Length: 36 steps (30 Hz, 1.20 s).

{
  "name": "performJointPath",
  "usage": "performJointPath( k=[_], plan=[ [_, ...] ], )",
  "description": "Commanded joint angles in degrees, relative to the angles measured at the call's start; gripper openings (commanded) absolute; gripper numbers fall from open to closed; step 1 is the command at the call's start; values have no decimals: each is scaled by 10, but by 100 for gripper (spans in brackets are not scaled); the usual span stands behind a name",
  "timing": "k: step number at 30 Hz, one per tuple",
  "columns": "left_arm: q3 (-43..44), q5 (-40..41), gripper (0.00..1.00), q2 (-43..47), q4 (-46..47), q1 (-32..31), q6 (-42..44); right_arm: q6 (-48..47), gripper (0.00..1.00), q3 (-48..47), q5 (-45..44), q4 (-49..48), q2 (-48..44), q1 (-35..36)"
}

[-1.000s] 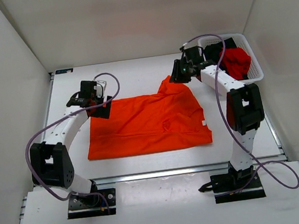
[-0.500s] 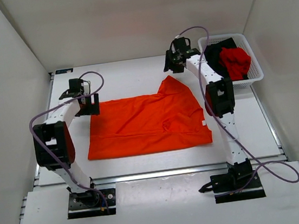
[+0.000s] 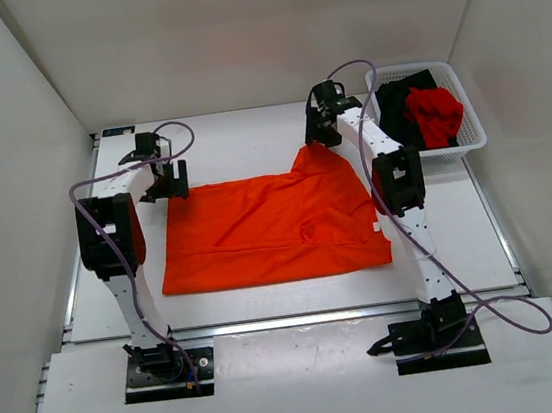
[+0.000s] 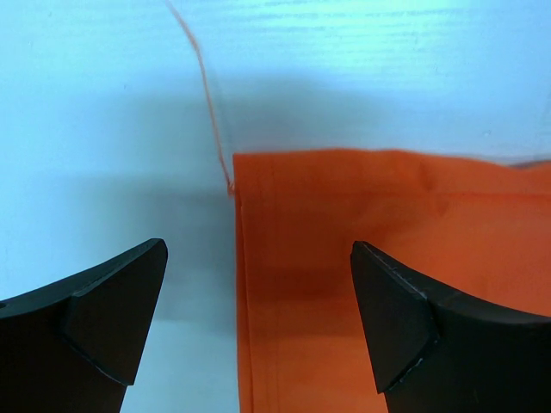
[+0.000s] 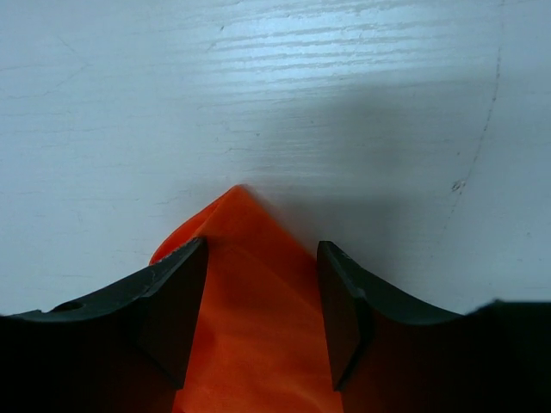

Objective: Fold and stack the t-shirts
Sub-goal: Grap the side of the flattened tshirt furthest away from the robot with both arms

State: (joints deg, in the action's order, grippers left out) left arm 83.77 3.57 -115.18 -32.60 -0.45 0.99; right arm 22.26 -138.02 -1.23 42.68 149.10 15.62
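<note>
Both arms have lowered toward the far corners of the orange shirt (image 3: 269, 228) since the earlier view. Left tool (image 4: 258, 292) gapes wide over the left corner; right tool (image 5: 263, 292) stands parted astride the peaked right corner, pinching nothing. You see this shirt flat on the tabletop (image 3: 247, 134), its near side already folded in. The red shirt (image 3: 436, 111) and black shirt (image 3: 399, 101) wait in the basket (image 3: 469, 139). Nothing is stacked yet.

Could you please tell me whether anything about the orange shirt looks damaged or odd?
A loose orange thread trails from the hem corner of the bright orange cloth t-shirt across the white table, suggesting fraying.
</note>
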Motion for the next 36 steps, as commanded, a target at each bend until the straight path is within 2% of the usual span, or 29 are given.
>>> performJointPath(
  k=[1, 3, 5, 8, 9, 11, 13, 16, 18, 19, 22, 23, 25, 26, 27, 36],
  plan=[
    [42, -13, 98, -7, 1, -8, -6, -11, 51, -28, -23, 5, 20, 12],
    [51, -14, 99, -21, 0, -9, -6, -11, 49, -25, -14, 0, 22, 12],
    [52, -13, 99, -31, 0, -8, -6, -10, 42, -19, -2, -1, 26, 10],
    [60, -3, 99, -45, 3, -9, -5, -12, 21, -19, 7, -7, 27, 11],
    [61, -1, 98, -51, 3, -7, -3, -12, 17, -20, 8, -7, 27, 13],
    [69, -1, 93, -61, 5, -8, -1, -12, 2, -20, 28, -9, 26, 12],
    [75, -8, 87, -70, 3, -6, 12, -11, 0, -23, 33, -7, 23, 9],
    [69, 1, 73, -80, 10, -21, 39, -13, 0, -19, 46, -11, 17, 8],
    [65, 7, 58, -83, 13, -26, 45, -11, 0, -19, 60, -20, 10, 3],
    [68, 11, 55, -89, 16, -27, 44, -9, 0, -18, 69, -18, 7, 1],
    [75, -5, 33, -100, 16, -23, 39, -15, 0, -7, 75, -17, -8, -2],
    [79, -15, 29, -101, 12, -18, 41, -13, 0, -2, 75, -15, -7, -3],
    [81, -35, 11, -102, 10, -16, 36, -22, 0, 9, 76, -10, -20, -5],
    [83, -32, 8, -102, 8, -11, 35, -23, 0, 12, 76, -11, -26, -4],
    [83, -34, 0, -104, 7, -10, 36, -20, 0, 20, 81, -10, -35, -7],
    [60, -51, 0, -46, 12, -18, 57, -55, 0, 99, 96, 4, -153, -17]
  ],
)
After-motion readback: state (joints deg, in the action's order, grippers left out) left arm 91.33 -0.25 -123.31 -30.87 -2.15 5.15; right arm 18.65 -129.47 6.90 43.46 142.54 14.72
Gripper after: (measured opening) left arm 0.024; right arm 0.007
